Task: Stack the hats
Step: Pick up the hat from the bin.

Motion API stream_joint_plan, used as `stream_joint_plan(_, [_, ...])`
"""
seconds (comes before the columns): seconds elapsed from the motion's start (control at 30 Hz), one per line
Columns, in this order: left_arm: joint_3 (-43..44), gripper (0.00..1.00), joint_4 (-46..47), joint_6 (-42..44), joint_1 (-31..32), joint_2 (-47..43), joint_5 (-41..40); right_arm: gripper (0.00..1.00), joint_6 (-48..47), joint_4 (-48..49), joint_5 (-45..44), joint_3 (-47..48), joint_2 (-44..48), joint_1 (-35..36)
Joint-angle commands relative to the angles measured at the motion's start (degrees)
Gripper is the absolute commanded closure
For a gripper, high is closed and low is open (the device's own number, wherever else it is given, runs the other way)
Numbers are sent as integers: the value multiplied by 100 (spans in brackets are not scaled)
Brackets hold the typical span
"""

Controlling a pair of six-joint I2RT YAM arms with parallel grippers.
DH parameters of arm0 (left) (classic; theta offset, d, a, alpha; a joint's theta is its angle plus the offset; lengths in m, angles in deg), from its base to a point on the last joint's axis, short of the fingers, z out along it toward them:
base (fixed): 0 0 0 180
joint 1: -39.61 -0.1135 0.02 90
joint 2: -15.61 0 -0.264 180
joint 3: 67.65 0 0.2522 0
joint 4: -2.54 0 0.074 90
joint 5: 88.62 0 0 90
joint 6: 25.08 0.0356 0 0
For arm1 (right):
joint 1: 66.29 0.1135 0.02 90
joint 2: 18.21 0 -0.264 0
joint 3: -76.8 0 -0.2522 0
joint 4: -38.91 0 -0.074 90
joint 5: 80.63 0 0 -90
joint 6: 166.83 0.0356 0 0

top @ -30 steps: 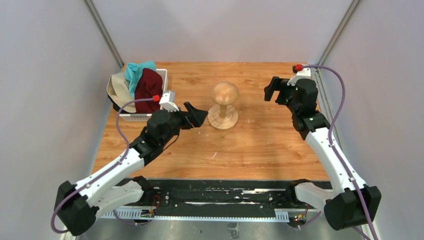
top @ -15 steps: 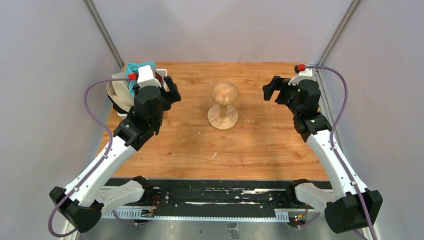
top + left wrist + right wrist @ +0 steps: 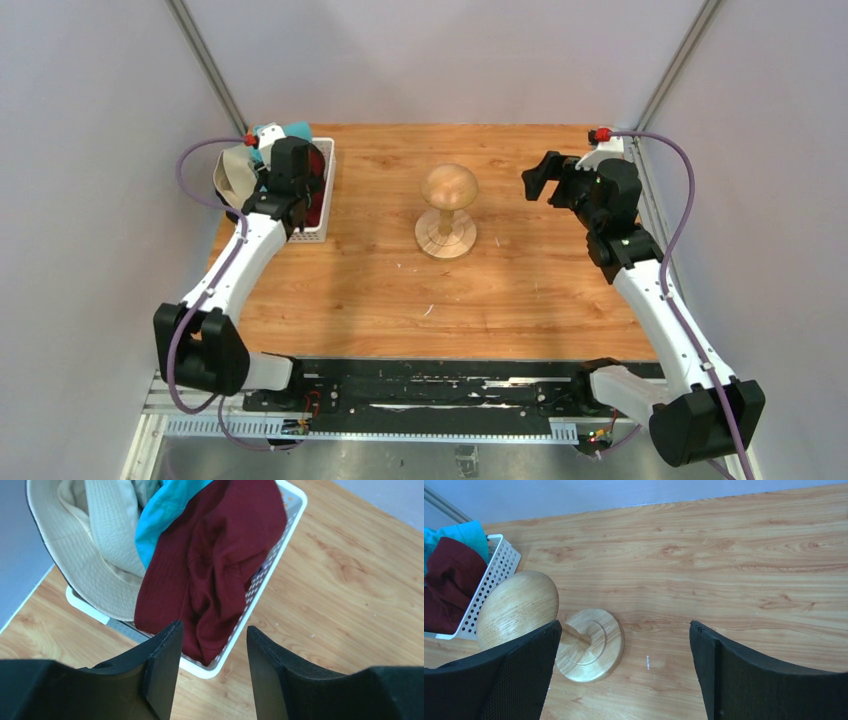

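Observation:
A white lattice basket (image 3: 220,664) holds a pile of hats. The maroon hat (image 3: 215,565) lies on top, a teal hat (image 3: 165,515) is behind it, and a beige hat (image 3: 95,550) hangs over the left rim. My left gripper (image 3: 214,627) hovers above the basket's near corner, pointing down at the maroon hat. Its jaws are partly open and hold nothing. My right gripper (image 3: 625,624) stands wide open and empty above the table, right of the stand. In the top view the basket (image 3: 318,225) sits at the far left, mostly under my left arm.
A wooden mushroom-shaped stand (image 3: 447,210) is at the table's middle, bare. It also shows in the right wrist view, where the stand (image 3: 519,607) is beside my left finger. Grey walls close in the table's left, right and far sides.
My left arm has swung left from beside the stand to above the basket, and its jaws have narrowed. The right arm has hardly moved.

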Motion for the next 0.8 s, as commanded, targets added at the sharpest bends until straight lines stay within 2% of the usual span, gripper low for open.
stream_joint_plan(0.0, [-128, 46, 467, -278, -342, 332, 334, 2, 86, 192, 88, -18, 48, -79])
stream_joint_plan(0.1, [-175, 47, 754, -379, -552, 626, 690, 2, 71, 198, 79, 1, -14, -77])
stream_joint_plan(0.5, [418, 46, 988, -234, -647, 1670, 731, 2, -11, 172, -45, -28, -70, -77])
stream_joint_plan(0.6, [520, 50, 986, -188, -678, 1827, 692, 2, -16, 170, -64, -41, -66, -79])
stream_joint_plan(0.7, [546, 58, 1041, -112, -718, 1907, 601, 2, -8, 174, -56, -50, -71, -74])
stream_joint_plan(0.77, [638, 59, 999, -66, -759, 2003, 605, 2, -5, 170, -54, -50, -74, -75])
